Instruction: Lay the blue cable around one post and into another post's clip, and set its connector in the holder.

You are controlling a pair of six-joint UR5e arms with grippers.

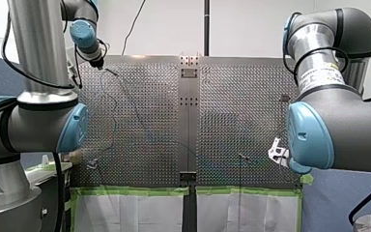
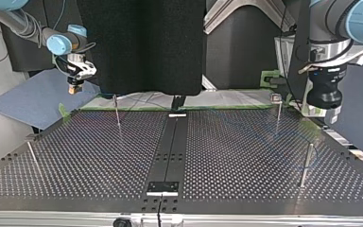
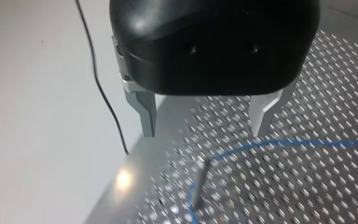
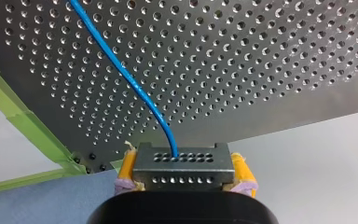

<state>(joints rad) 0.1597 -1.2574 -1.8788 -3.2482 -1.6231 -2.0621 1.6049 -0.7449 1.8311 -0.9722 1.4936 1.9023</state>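
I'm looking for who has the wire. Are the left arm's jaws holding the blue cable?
No, my left gripper has its jaws open and empty; the blue cable runs over the table beneath.

Nothing really readable anywhere, closest thing is a sticker (image 1: pixel 325 72) on the silver joint of my right arm (image 1: pixel 340 130), but its print is way too blurry.

Perforated table (image 2: pixel 246 156) with black centre strip (image 2: pixel 170 146), green tape (image 1: pixel 130 191) along one edge, blue-grey mat (image 2: pixel 33 101) beside.
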